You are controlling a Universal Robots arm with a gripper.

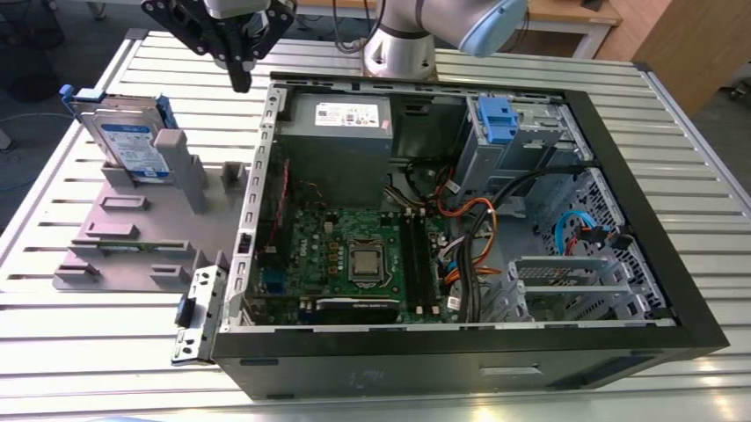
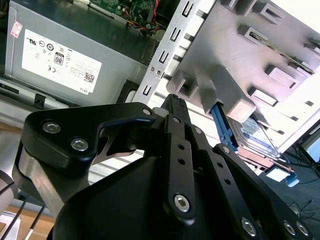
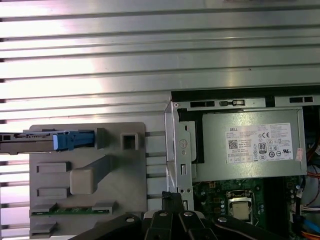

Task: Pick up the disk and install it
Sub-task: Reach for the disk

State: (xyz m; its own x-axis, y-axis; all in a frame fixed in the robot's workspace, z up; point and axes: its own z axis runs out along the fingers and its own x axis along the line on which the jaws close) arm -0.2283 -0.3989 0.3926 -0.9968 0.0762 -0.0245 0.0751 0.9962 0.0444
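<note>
Disk [image 1: 127, 139] stood upright in grey holder [image 1: 141, 239], untouched; claw [image 1: 241, 81] hung above and beside it, fingers pressed together (empty). Nothing installed yet.

Bright glare on slatted table [image 3: 150, 45]

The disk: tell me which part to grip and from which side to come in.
Probably grip the disk by its free upper edge, pinching across the two flat faces and coming from straight above. It stands on edge in the grey holder, whose posts cover its lower part, leaving the top free.
</note>
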